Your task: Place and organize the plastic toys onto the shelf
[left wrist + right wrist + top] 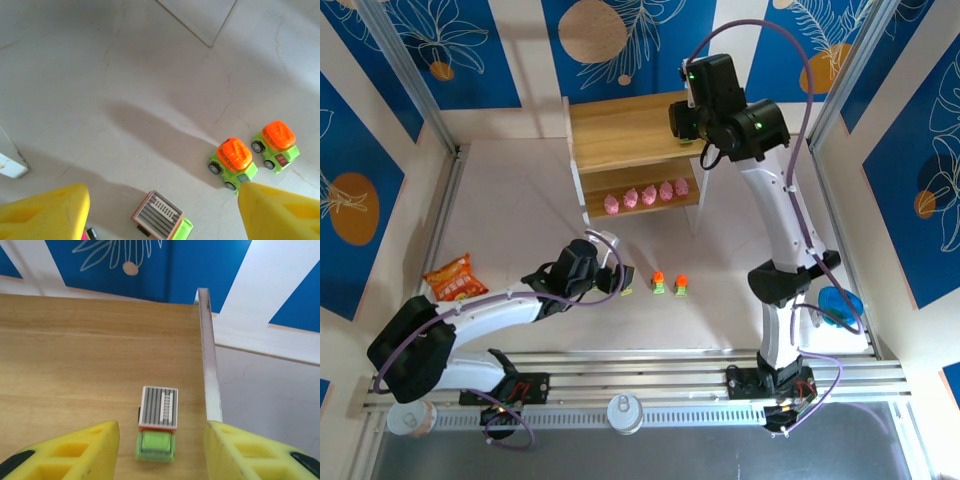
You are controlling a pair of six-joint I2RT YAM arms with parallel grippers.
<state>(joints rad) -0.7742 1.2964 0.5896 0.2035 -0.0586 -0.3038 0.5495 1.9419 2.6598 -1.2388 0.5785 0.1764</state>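
Note:
The shelf [620, 130] stands at the back, with several pink figurines [646, 195] in a row on its lower board. My right gripper [162, 455] hangs open over the top board's right end. A yellow-green car with a grey striped top [158, 422] rests on the wood between its fingers, touching neither. My left gripper [162, 222] is open low over the table, with another grey-topped car [162, 214] on the table between its yellow fingers [45, 215]. Two orange-topped cars [234, 157] [276, 144] stand side by side just right of it. A magenta-topped toy [87, 234] peeks out by the left finger.
The shelf's white side frame [207, 355] runs just right of the car on the top board. An orange snack bag [455, 278] lies at the left of the table and a blue bowl [840, 305] at the right, beside the right arm.

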